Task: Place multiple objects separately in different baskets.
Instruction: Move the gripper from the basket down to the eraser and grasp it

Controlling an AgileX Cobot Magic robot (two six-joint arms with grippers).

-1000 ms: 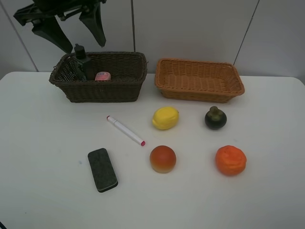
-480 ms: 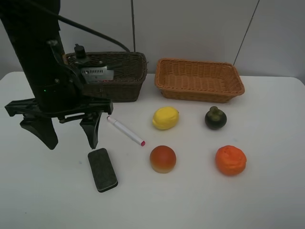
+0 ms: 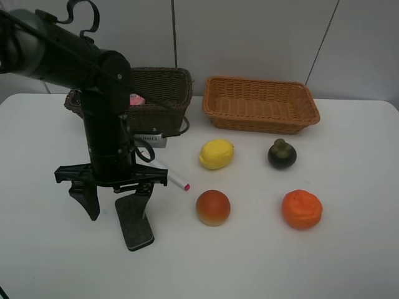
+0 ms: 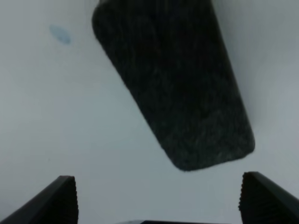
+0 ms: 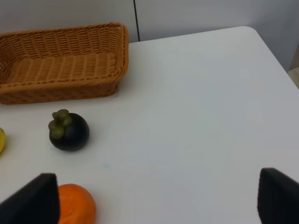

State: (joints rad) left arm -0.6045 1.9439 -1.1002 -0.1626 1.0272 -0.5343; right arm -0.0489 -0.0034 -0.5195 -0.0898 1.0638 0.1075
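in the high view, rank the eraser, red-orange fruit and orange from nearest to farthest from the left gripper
1. black eraser block, right at the left gripper, front left.
2. red-orange fruit, front middle.
3. orange, front right.

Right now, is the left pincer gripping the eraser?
No, the left pincer stands wide open over the black eraser, which lies flat on the table.
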